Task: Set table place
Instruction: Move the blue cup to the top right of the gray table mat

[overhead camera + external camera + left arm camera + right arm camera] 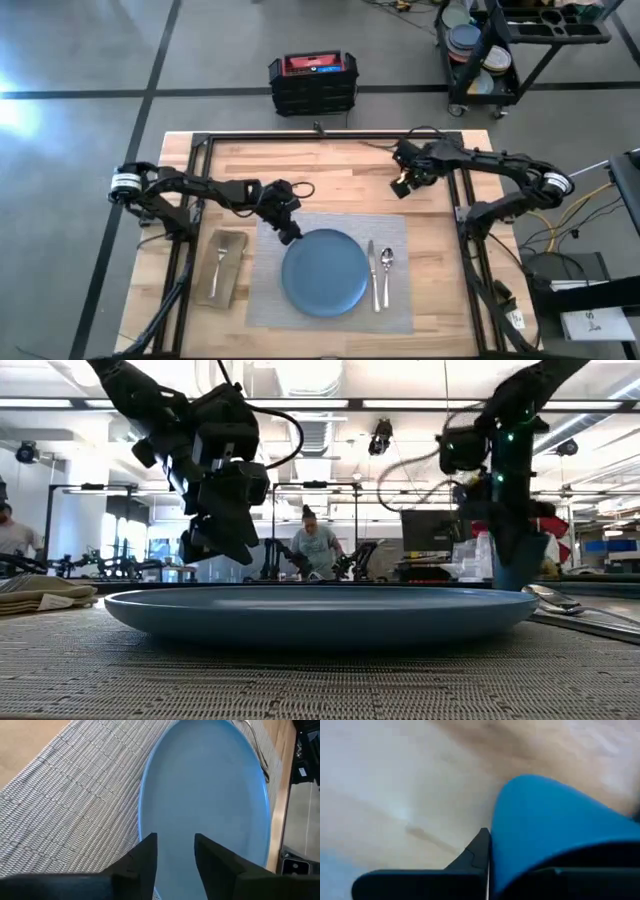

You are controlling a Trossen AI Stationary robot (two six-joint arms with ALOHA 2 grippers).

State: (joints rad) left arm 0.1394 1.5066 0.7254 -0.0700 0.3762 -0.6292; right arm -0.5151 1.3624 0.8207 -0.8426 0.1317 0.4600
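Observation:
A round blue plate (323, 272) lies on the grey woven placemat (270, 300). To the plate's right, a knife (372, 275) and a spoon (387, 265) lie on the mat. Left of the mat, a fork (219, 270) lies on the tan folded napkin (228, 262). My left gripper (175, 852) hovers open just above the plate's far-left rim (142, 815), touching nothing. My right gripper (405, 182) is over the bare wood beyond the mat's far right corner, shut on a small dark-blue cup (520, 565). My right gripper has the cup by its wall near the rim (500, 840). One finger (479, 851) lies against the outside; the cup hides the other. The fingers point down and the cup hangs below them. I cannot tell whether its base is clear of the table.
A black frame (200, 150) borders the wooden tabletop (330, 170). On the floor beyond the far edge stand a black-and-red case (312, 82) and a black cart (500, 50) with stacked dishes. People (315, 545) are in the room behind the table.

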